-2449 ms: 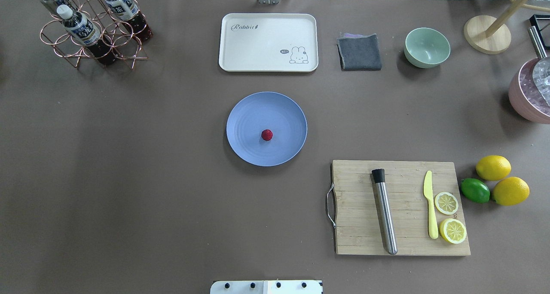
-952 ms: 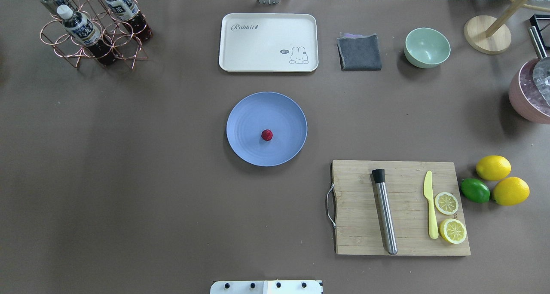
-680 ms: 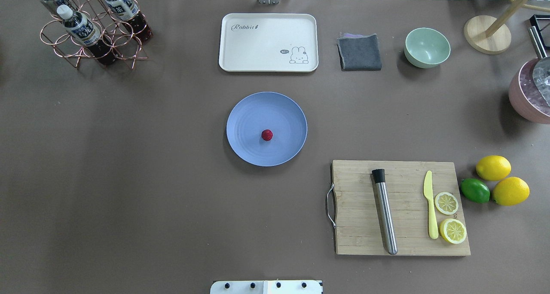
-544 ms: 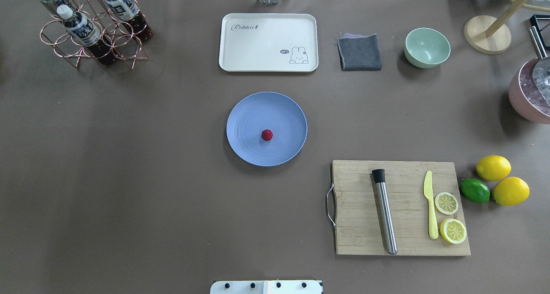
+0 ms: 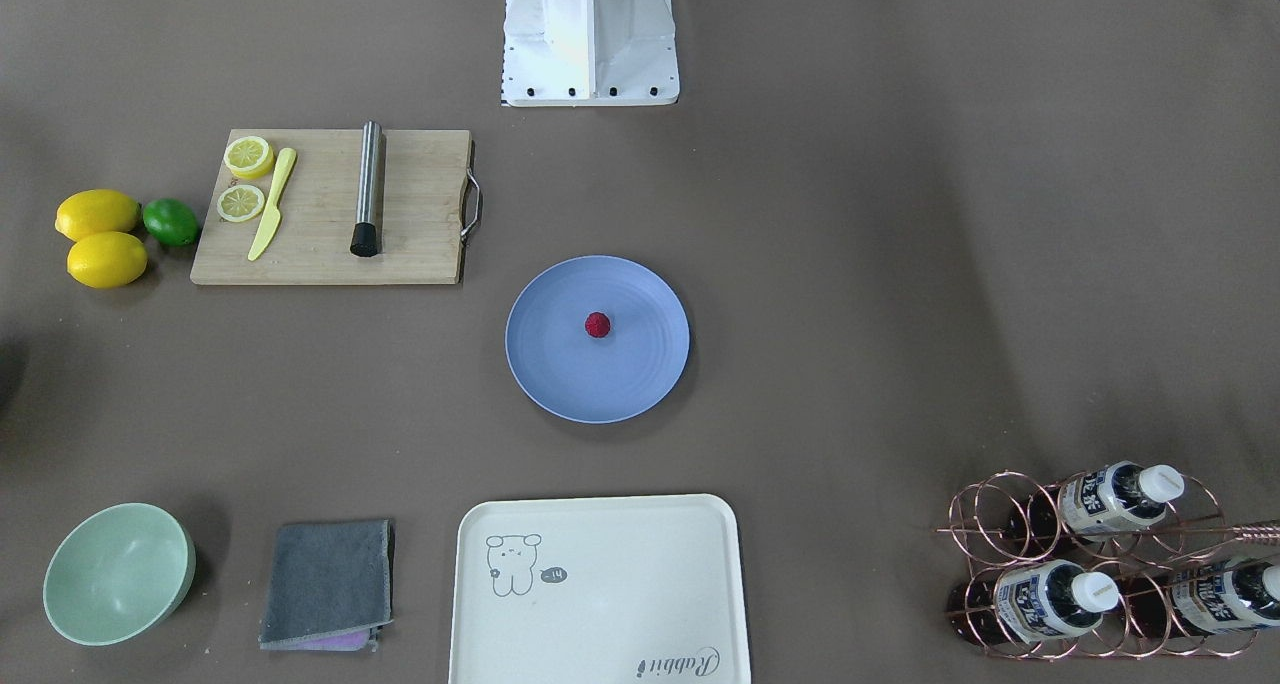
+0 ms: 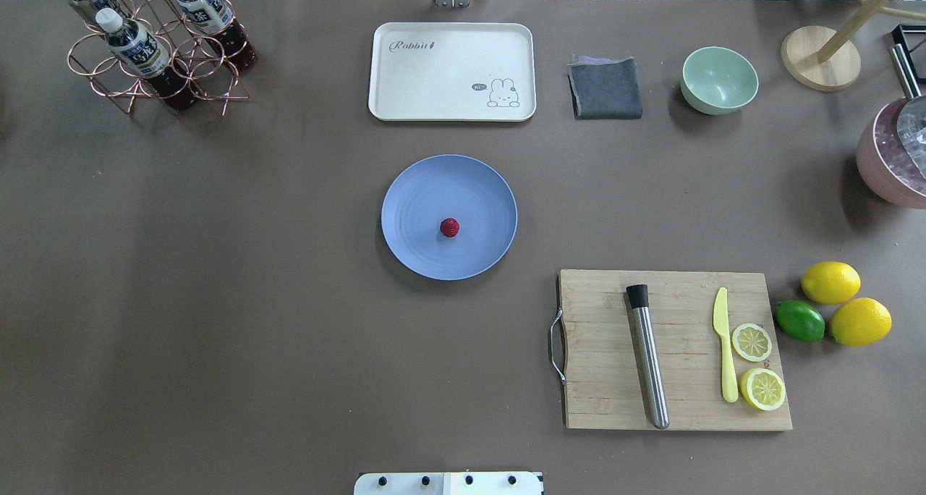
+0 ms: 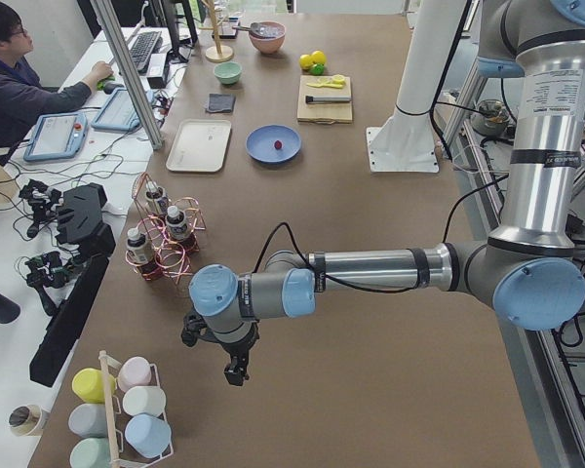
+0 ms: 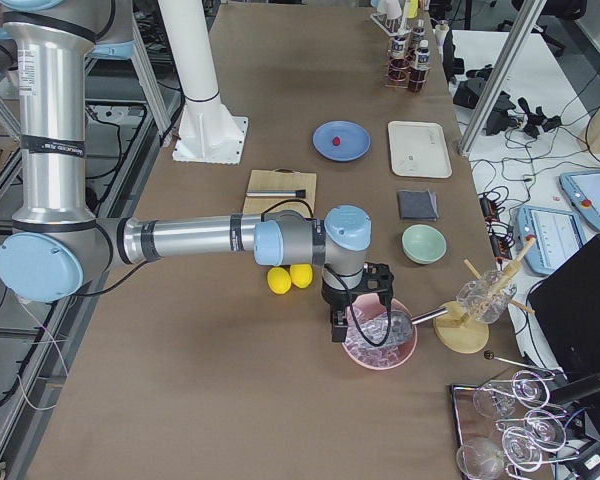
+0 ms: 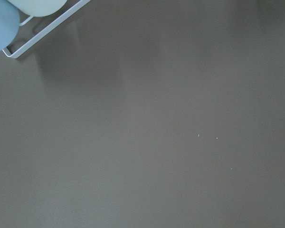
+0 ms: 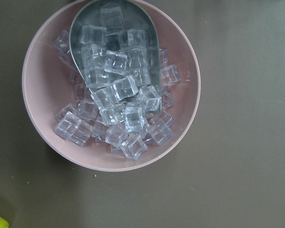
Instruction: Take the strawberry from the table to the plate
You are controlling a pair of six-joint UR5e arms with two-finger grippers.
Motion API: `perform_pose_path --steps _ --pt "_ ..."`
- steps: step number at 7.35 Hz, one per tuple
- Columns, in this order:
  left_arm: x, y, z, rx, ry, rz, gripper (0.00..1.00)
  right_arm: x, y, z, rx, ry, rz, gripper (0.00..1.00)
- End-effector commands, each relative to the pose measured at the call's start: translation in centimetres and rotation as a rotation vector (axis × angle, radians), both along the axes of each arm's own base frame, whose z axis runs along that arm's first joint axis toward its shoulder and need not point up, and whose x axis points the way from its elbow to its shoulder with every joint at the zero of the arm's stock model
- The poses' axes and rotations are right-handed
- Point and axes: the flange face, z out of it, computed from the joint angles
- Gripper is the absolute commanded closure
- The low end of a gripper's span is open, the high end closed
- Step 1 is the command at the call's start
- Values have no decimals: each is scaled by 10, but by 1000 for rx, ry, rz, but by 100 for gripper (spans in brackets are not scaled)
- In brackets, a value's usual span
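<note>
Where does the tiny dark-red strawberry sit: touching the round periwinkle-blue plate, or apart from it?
Touching. The overhead exterior view shows the strawberry resting on the plate near its centre, with nothing holding it.

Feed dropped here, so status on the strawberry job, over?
Small dark-red strawberry sits on round periwinkle-blue plate, near centre. Left hand and right hand far off to either side; open or shut unclear. Nothing blocking the plate.

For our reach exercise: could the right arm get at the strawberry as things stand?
Probably yes: the strawberry lies bare on the plate, and only open table separates it from the right gripper above the ice bowl.
</note>
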Motion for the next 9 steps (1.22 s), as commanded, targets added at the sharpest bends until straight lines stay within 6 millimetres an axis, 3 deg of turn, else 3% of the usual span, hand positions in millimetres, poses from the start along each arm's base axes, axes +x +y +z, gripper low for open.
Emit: perform_pose_path --steps 1,4,5,6,9 --pt "-1 4 4 -8 -1 -2 2 -2 1 4 -14 -19 2 0" --pt "-3 -2 -12 25 4 -10 2 -2 7 13 -36 -24 2 0" --pt "-14 -4 -25 50 1 -33 2 -1 7 13 -34 -21 1 0" --pt "-25 -2 -27 55 2 -54 2 -2 7 13 -36 -26 2 0" --pt "-26 3 -19 41 3 -56 2 -2 8 10 -24 -26 -5 0"
